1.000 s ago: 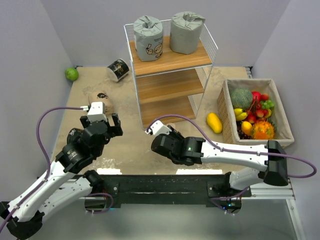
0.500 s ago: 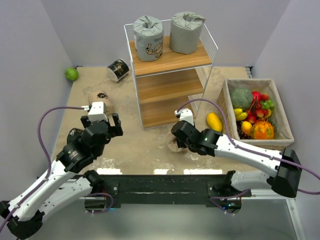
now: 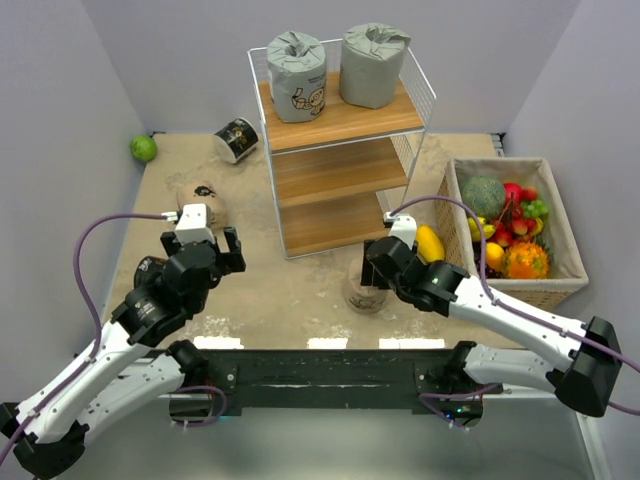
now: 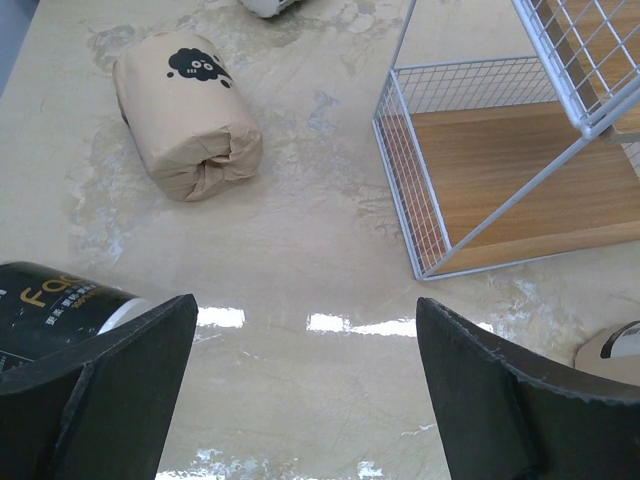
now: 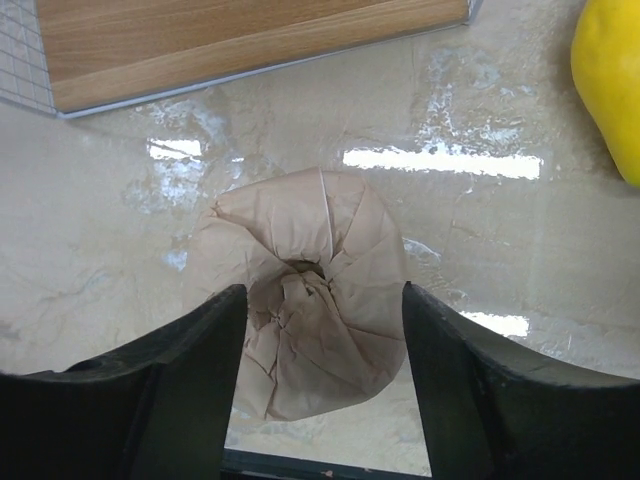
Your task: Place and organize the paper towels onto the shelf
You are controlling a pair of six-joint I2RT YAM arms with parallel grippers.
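The shelf (image 3: pixel 340 122) stands at the back centre, with two grey paper towel rolls (image 3: pixel 297 75) (image 3: pixel 373 66) on its top board. My right gripper (image 3: pixel 378 272) is opening over a beige roll (image 3: pixel 362 293) in front of the shelf's right corner. In the right wrist view the gripper (image 5: pixel 322 300) straddles that roll (image 5: pixel 310 320), seen end-on. My left gripper (image 3: pixel 202 240) is open and empty (image 4: pixel 305 330). A beige roll (image 3: pixel 200 200) (image 4: pixel 188 115) lies just beyond it. One black roll (image 3: pixel 237 138) lies at the back left. Another black roll (image 4: pixel 60 305) lies beside my left finger.
A green fruit (image 3: pixel 143 148) sits at the far left wall. A yellow mango (image 3: pixel 428 244) (image 5: pixel 610 90) lies right of the roll at my right gripper. A woven basket (image 3: pixel 570 245) of fruit stands at the right. The shelf's lower boards (image 4: pixel 500 170) (image 5: pixel 250 40) are bare.
My right arm has swung to the right along the shelf's front, and the beige roll has moved right with it toward the mango. The left arm has not moved.
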